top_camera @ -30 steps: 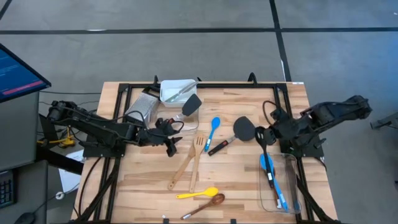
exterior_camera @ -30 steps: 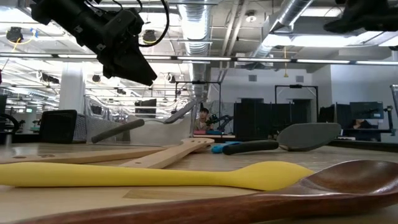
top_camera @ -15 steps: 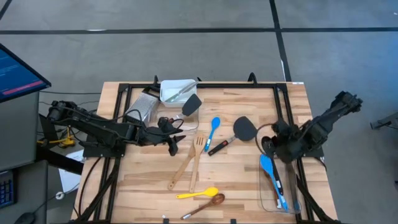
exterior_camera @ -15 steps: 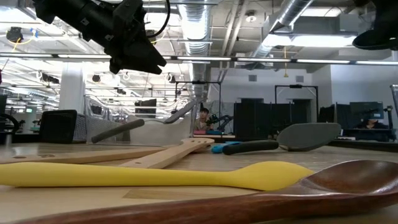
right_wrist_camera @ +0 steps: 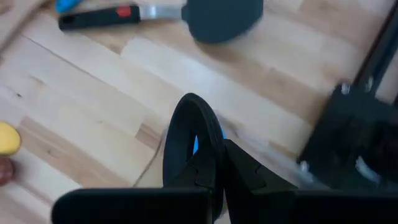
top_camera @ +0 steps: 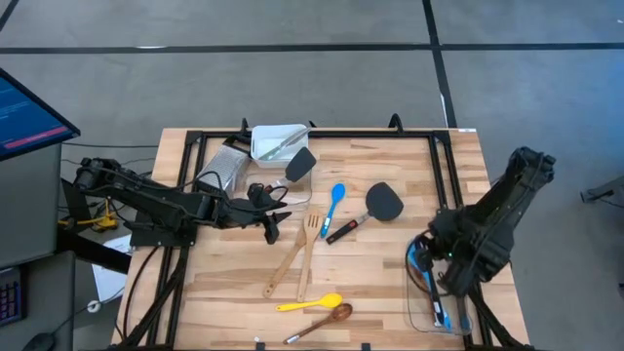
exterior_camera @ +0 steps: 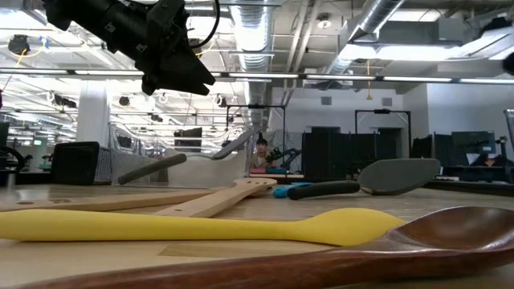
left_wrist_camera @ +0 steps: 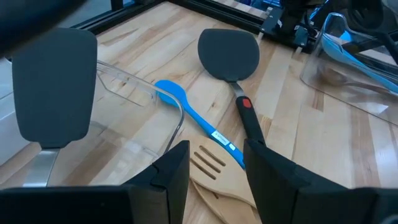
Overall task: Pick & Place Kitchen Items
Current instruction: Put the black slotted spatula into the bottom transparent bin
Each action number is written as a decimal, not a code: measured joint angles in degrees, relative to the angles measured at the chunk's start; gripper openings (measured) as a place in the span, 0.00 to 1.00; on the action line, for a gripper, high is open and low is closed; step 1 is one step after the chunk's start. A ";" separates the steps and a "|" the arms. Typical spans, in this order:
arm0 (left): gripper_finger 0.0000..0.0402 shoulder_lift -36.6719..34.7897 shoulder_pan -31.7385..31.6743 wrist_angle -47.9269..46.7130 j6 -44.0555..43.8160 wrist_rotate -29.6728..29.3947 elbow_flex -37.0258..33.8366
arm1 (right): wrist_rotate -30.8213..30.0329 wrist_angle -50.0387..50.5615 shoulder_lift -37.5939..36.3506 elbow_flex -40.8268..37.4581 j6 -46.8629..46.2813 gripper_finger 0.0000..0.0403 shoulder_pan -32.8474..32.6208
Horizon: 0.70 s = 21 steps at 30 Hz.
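Note:
My right gripper (top_camera: 435,259) is shut on a black utensil (right_wrist_camera: 188,127) over the end of the clear tub (top_camera: 462,314) at the table's right. The tub holds a blue utensil (top_camera: 419,259) and others. My left gripper (top_camera: 274,228) is open and empty, above the head of the wooden slotted turner (top_camera: 310,242). It also shows in the left wrist view (left_wrist_camera: 217,171). Flat on the table lie a blue spoon (top_camera: 334,201), a black spatula (top_camera: 382,203), a wooden spoon (top_camera: 282,265), a yellow spoon (top_camera: 310,303) and a dark wooden spoon (top_camera: 322,319). My right gripper holds the black utensil between its two shut fingers, which point down. The utensil's rounded black end (right_wrist_camera: 186,118) sticks out past the fingertips, above the tub's blue utensil. The gripper itself hides the place of contact, and I cannot tell whether the utensil touches the tub.
A white tub (top_camera: 276,142) at the far edge holds a metal utensil. A black spatula (top_camera: 300,164) lies beside it, and a metal grater (top_camera: 226,166) lies tipped to its left. The black frame rails (top_camera: 322,134) run around the table.
My right gripper has carried the black utensil toward the table's near edge, from beside the black spatula to over the right tub. My left gripper has risen slightly and turned above the turner.

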State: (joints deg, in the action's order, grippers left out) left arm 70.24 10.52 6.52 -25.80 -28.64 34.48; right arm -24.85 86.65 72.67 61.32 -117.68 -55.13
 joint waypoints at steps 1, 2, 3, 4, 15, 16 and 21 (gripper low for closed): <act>0.34 0.00 0.00 0.00 0.00 -0.02 0.00 | 0.79 -0.02 0.33 0.00 -1.39 0.01 -0.76; 0.34 0.00 0.00 0.00 0.00 0.00 0.00 | 1.05 0.00 0.71 0.00 -2.77 0.01 -1.49; 0.34 0.00 0.00 0.00 0.00 0.00 0.00 | 1.06 -0.05 1.10 0.00 -4.07 0.01 -2.15; 0.34 0.00 0.00 0.00 0.00 0.00 0.00 | 1.04 -0.09 1.46 0.00 -5.23 0.01 -2.77; 0.34 0.00 0.00 0.04 0.00 0.00 0.00 | 1.71 -0.28 7.00 -0.79 -6.92 0.00 -4.47; 0.34 0.00 0.00 0.04 0.00 -0.02 0.00 | 2.14 -0.25 7.54 -0.79 -6.92 0.00 -4.38; 0.34 0.00 0.00 0.05 0.00 -0.01 0.00 | 2.55 -0.30 9.23 -0.79 -6.92 0.04 -4.38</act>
State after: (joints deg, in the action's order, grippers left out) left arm 70.24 10.52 6.58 -25.80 -28.65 34.48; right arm -22.31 86.35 81.89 60.53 -124.60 -59.51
